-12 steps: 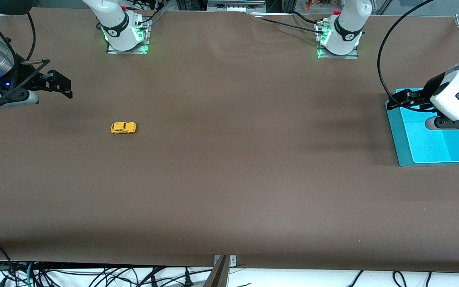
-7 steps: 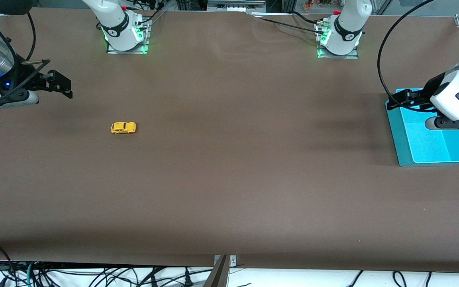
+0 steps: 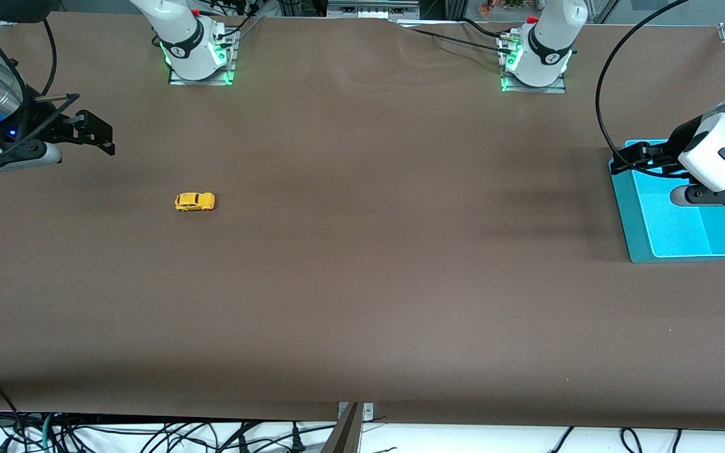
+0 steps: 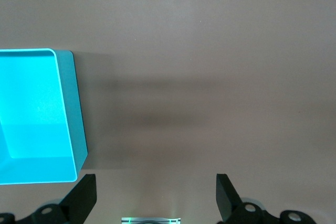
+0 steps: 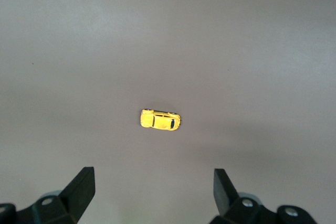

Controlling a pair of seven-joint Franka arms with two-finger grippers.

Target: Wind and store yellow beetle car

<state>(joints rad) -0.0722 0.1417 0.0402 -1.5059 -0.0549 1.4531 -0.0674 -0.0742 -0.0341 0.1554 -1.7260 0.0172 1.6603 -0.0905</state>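
The yellow beetle car (image 3: 194, 201) stands on its wheels on the brown table toward the right arm's end, small and alone; the right wrist view shows the yellow beetle car (image 5: 160, 119) from above. My right gripper (image 3: 99, 135) hangs open and empty in the air near that end of the table, apart from the car. Its open jaws frame bare table in the right wrist view, right gripper (image 5: 153, 182). My left gripper (image 3: 628, 157) is open and empty, up over the edge of the turquoise tray (image 3: 636, 220). In the left wrist view the left gripper (image 4: 156, 184) shows nothing between its fingers.
The turquoise tray (image 4: 76, 114) lies at the left arm's end of the table, with nothing in it that I can see. Both arm bases (image 3: 197, 50) stand along the table's back edge. Cables hang below the table's front edge (image 3: 148, 434).
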